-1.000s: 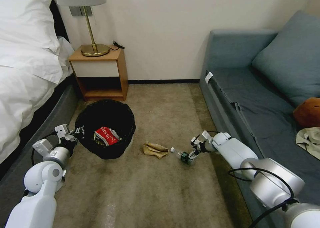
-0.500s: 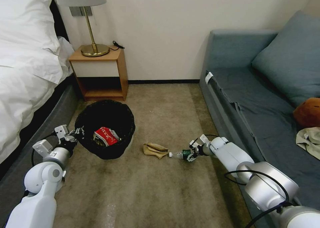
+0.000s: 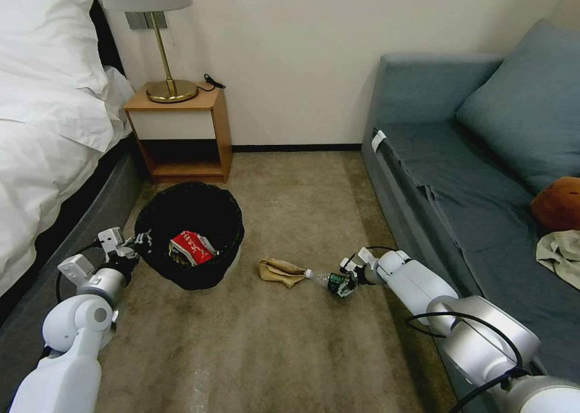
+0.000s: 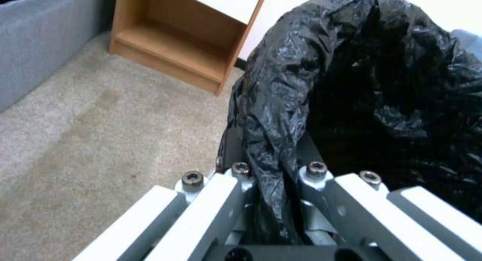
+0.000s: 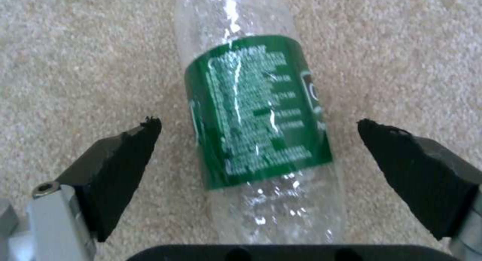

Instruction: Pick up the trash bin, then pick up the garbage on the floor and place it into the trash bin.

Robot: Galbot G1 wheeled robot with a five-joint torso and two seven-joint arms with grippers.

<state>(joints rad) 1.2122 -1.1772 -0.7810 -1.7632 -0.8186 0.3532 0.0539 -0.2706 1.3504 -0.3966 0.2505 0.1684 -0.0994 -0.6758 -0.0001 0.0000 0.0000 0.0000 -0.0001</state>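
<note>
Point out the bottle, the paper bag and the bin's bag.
bottle [image 5: 256,114]: right wrist view, on its green label.
paper bag [image 3: 279,271]: head view, middle of the crumpled tan paper.
bin's bag [image 4: 281,91]: left wrist view, on the crinkled black rim fold.

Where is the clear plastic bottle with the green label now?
In the head view the clear plastic bottle with the green label lies on the tan carpet, between the open right gripper's fingers and just right of the crumpled tan paper bag.
</note>
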